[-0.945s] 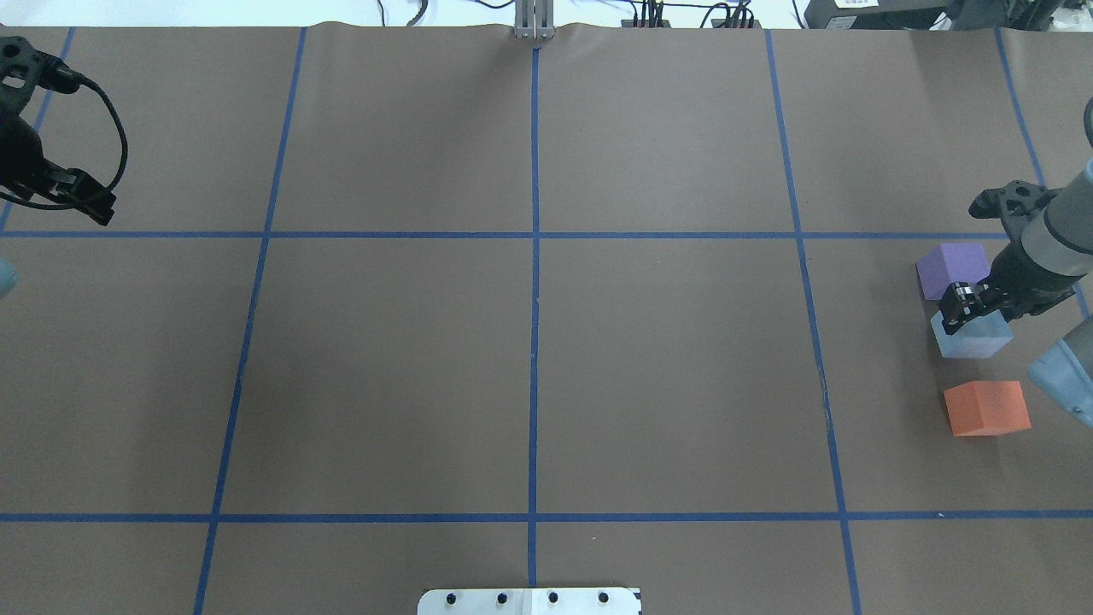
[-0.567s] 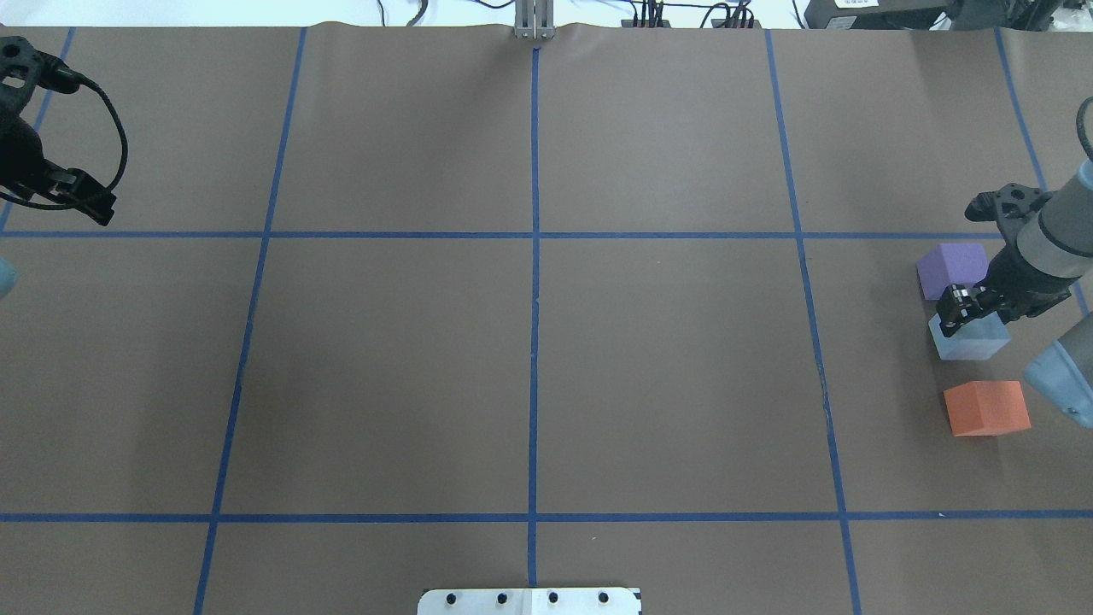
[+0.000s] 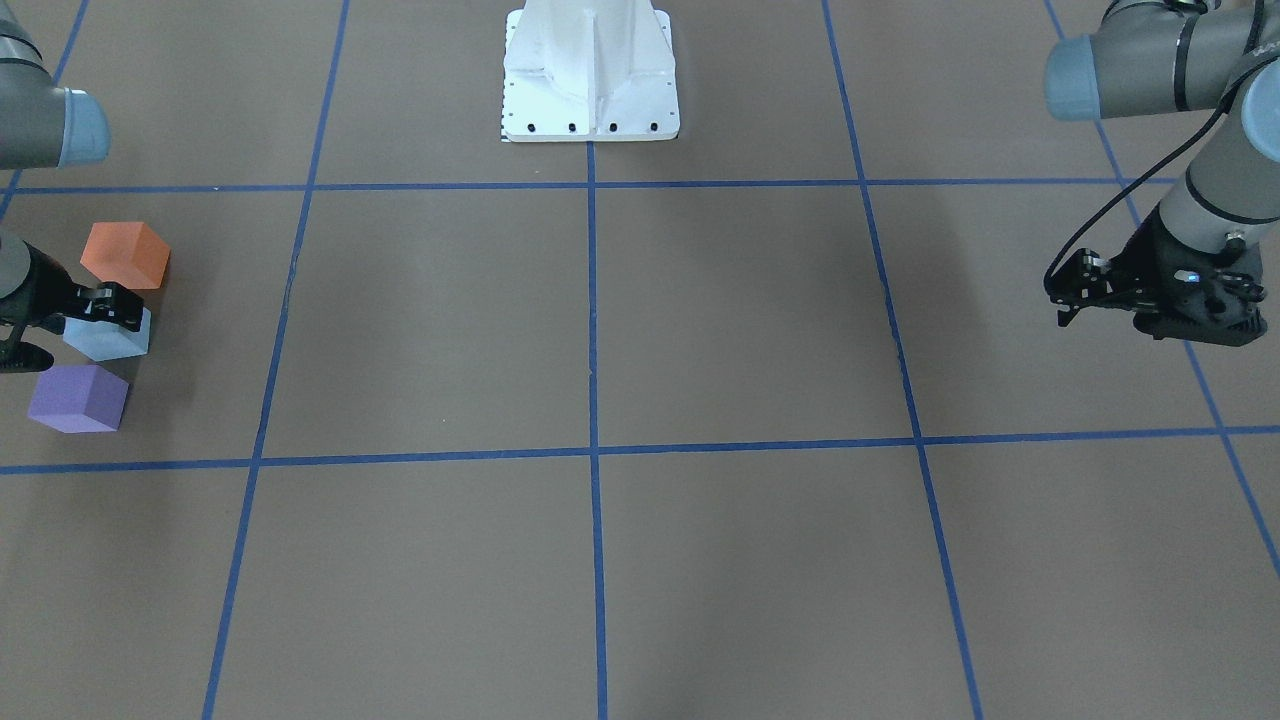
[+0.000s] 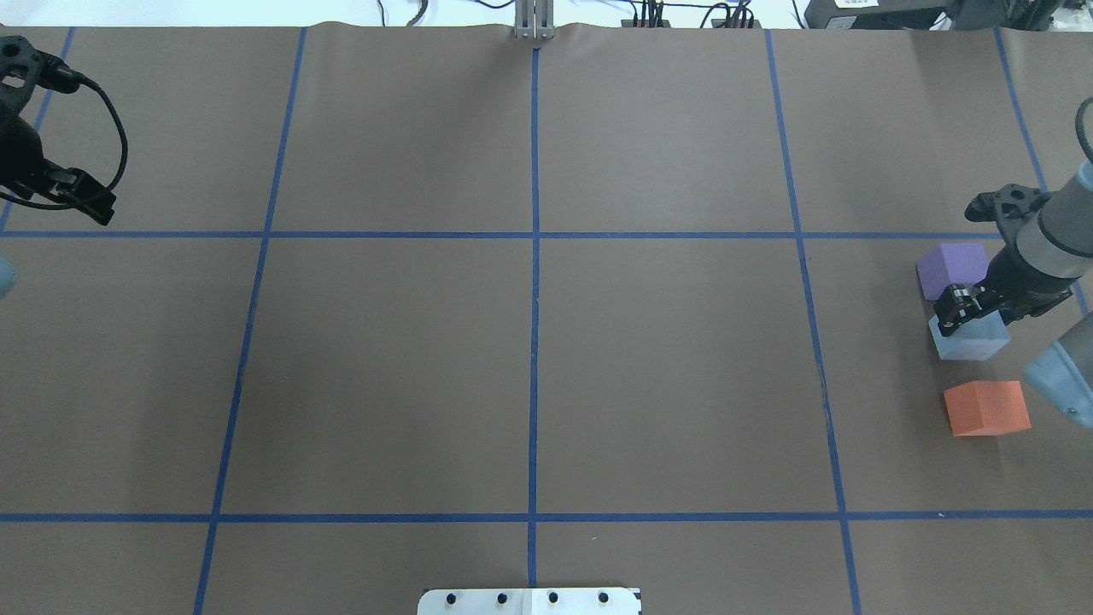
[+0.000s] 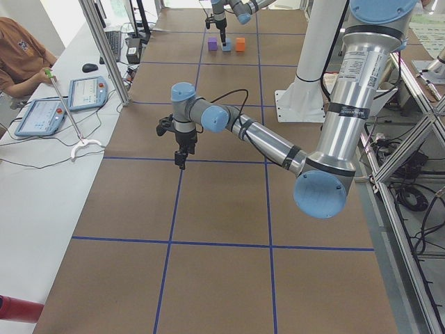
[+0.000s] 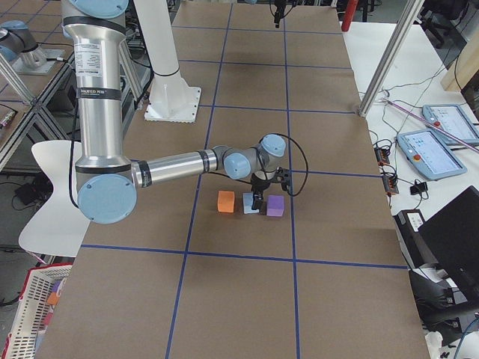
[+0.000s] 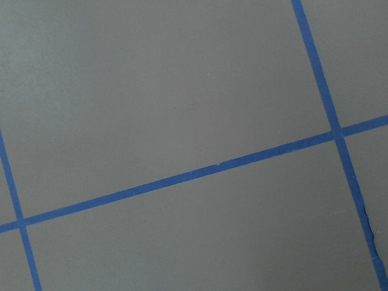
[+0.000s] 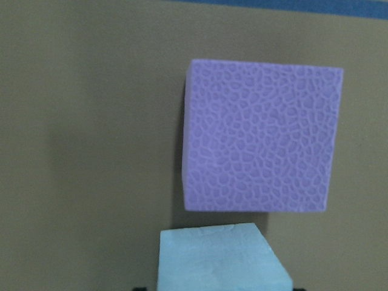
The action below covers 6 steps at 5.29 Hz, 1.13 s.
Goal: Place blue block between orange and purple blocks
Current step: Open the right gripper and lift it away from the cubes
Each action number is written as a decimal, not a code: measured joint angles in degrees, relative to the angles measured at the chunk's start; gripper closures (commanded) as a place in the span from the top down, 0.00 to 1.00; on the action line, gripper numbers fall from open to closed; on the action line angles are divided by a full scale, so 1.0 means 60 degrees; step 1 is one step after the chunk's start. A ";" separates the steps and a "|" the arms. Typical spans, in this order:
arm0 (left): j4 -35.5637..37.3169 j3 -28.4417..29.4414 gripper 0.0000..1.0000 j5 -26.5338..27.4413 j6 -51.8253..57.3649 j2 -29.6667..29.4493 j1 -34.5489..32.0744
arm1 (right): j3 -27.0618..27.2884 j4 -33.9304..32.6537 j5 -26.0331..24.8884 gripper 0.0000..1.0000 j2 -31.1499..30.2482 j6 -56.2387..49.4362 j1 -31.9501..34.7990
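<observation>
The light blue block (image 4: 973, 343) sits between the purple block (image 4: 948, 266) and the orange block (image 4: 986, 408) at the table's right edge, in a row with small gaps. My right gripper (image 4: 956, 314) is letting go of the blue block from above, low at the table. In the right wrist view the blue block (image 8: 218, 257) is at the bottom edge and the purple block (image 8: 260, 139) lies just beyond it. In the front view the row runs orange (image 3: 125, 255), blue (image 3: 105, 338), purple (image 3: 75, 398). My left gripper (image 4: 96, 205) hangs open and empty at the far left.
The brown table cover carries a grid of blue tape lines (image 4: 534, 256). The white robot base plate (image 3: 590, 90) stands at the robot's edge of the table. The left wrist view shows only bare cover and tape lines (image 7: 182, 176).
My right gripper has opened wider. The left arm has not moved.
</observation>
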 measured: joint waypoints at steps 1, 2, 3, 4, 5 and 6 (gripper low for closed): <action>0.0000 -0.0001 1.00 0.0000 0.0000 0.0000 0.0000 | 0.0263 -0.0008 0.0003 1.00 -0.0059 0.0005 0.0101; 0.0000 -0.0024 1.00 0.0000 0.0004 0.0004 -0.0004 | 0.0785 -0.0037 0.0019 1.00 -0.0216 0.0011 0.0420; 0.0000 -0.0065 1.00 -0.0004 0.0031 0.0017 -0.0013 | 0.1299 -0.0058 0.0080 1.00 -0.0396 -0.0005 0.0966; 0.0000 -0.0202 1.00 -0.0038 0.0088 0.0068 -0.0129 | 0.1504 -0.0094 0.0247 1.00 -0.0492 -0.0445 0.1743; 0.0030 -0.0318 1.00 -0.0419 0.0387 0.0135 -0.0514 | 0.1292 -0.0195 0.0605 1.00 -0.0552 -0.1680 0.2750; 0.0079 -0.0304 1.00 -0.0911 0.1139 0.0330 -0.1113 | 0.0763 -0.0281 0.0991 1.00 -0.0590 -0.3169 0.3725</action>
